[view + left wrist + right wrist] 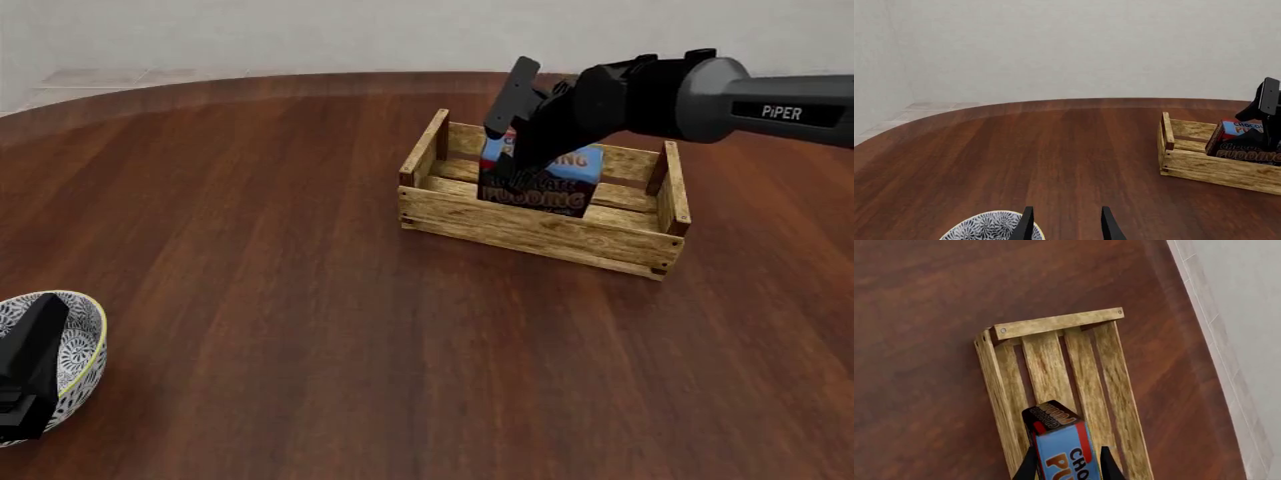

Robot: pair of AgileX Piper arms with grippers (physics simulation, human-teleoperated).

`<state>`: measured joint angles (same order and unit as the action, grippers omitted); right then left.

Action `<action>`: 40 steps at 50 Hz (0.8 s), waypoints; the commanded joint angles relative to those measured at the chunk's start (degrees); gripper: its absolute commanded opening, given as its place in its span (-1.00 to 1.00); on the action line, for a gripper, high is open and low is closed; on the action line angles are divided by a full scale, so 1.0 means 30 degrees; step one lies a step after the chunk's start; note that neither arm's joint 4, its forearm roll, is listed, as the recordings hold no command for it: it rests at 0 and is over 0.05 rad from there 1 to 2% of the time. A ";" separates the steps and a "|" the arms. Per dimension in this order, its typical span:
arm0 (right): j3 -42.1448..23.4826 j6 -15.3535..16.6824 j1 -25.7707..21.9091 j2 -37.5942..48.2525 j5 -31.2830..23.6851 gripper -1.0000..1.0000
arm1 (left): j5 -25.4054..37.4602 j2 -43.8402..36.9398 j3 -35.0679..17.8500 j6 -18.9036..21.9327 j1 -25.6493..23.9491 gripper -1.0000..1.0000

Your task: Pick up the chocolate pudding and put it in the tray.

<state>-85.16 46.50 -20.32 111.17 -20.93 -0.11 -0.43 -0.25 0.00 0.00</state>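
Observation:
The chocolate pudding [554, 185] carton stands tilted inside the tray [534, 228], a light wooden slat crate at the far middle right of the table. My right gripper [523, 150] reaches down into the tray, its fingers pressed against the carton's two sides. In the right wrist view the blue-topped carton [1064, 440] sits between the fingers [1030, 466] over the tray's slats [1057, 322]. The left wrist view shows the tray [1207, 170], the carton [1241, 145] and the right gripper [1262, 125] far off. My left gripper [1066, 225] is open and empty at the near left.
A white patterned bowl [83, 330] sits at the near left edge, right beside my left gripper [27, 370]; it also shows in the left wrist view [984, 227]. The brown wooden table [294, 260] ends at a curved far edge before a pale wall.

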 commanded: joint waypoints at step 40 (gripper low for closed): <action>-0.0614 -0.0986 0.0440 0.0646 0.0129 1.00 | 0.0000 0.0000 0.0000 0.0002 0.0001 1.00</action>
<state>-86.61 43.86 -19.28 112.90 -20.53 -0.11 -0.43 -0.25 0.00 0.00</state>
